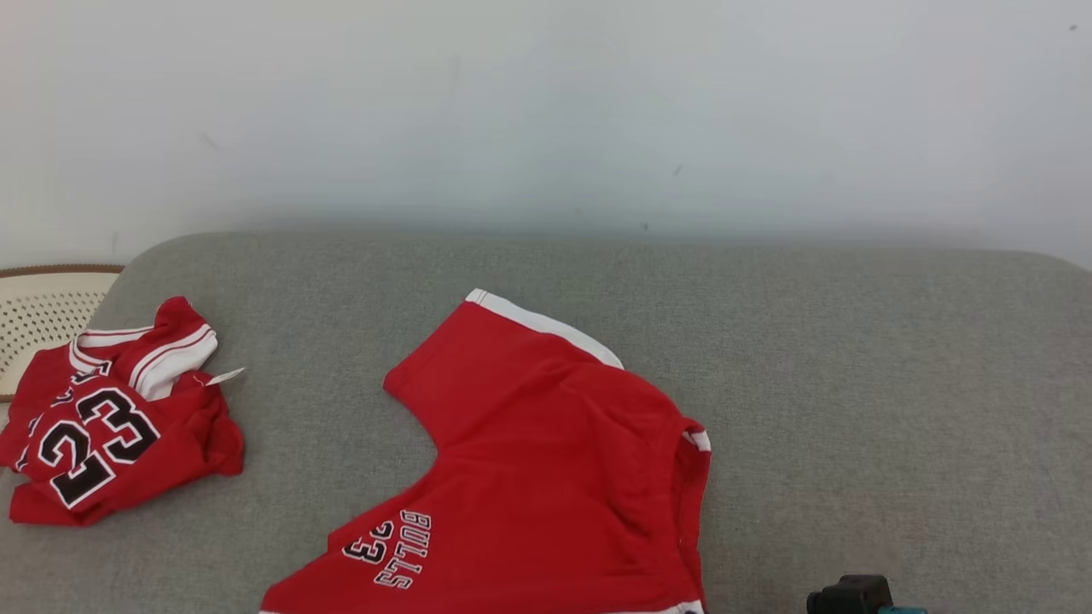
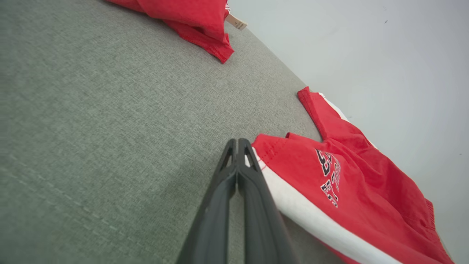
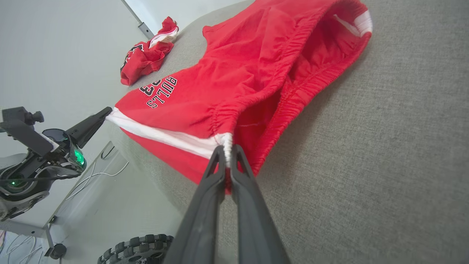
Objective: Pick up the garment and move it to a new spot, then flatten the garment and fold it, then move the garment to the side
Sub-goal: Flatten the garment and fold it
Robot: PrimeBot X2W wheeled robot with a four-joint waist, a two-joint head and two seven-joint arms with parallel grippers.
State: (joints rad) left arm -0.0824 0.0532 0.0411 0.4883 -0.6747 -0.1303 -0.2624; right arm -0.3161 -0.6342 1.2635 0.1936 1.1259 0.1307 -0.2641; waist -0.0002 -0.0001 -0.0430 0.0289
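Right gripper [image 3: 227, 150] pinched shut on the near right corner of the garment [image 1: 546, 460], red shorts spread midway along the grey cushion [image 1: 853, 384] at its near edge; left gripper [image 2: 238, 141] shut on the near left corner, as it seems. Looks like the flattening step: next, pull both corners evenly, then lay flat. Seen from the right wrist, not the head: white stripe [image 3: 165, 135] stretched tight between both.
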